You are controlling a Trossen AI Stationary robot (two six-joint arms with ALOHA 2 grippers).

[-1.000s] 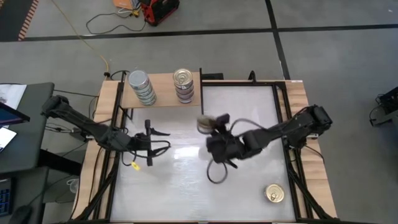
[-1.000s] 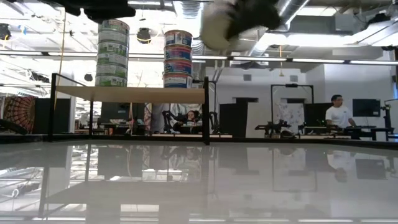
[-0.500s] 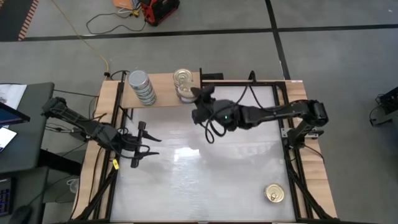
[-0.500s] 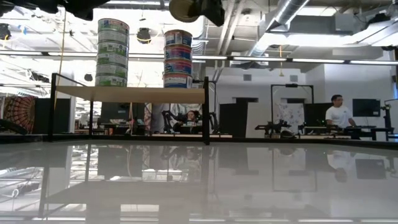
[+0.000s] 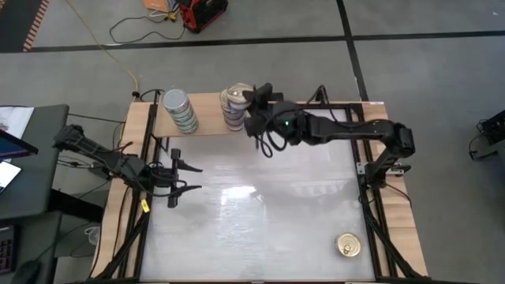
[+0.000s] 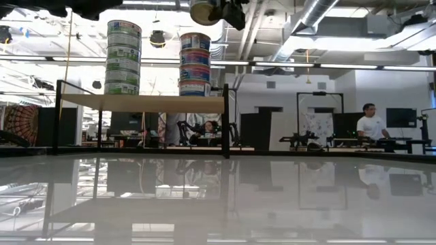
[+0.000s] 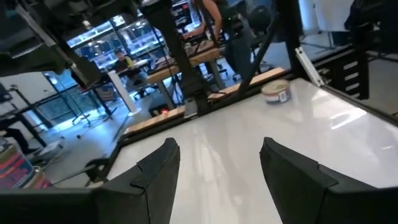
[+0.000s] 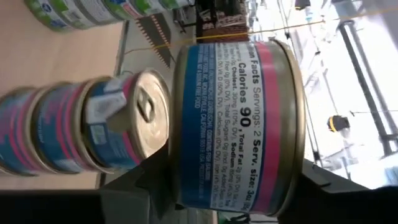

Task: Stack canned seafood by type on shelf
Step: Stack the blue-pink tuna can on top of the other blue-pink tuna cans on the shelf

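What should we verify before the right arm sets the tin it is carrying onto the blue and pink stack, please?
1. Tin gripped: ok. The right end effector is shut on the carried tin.
2. Matching type: ok. The carried tin's label is blue and pink, like the blue and pink stack.
3. Height: ok. In the low view the carried tin is above the stack's top.
4. Alignment over the stack: not ok. In the low view the tin hangs slightly off to one side of it.
5. Left end effector out of the way: ok. It is open, high over the table, away from the shelf.
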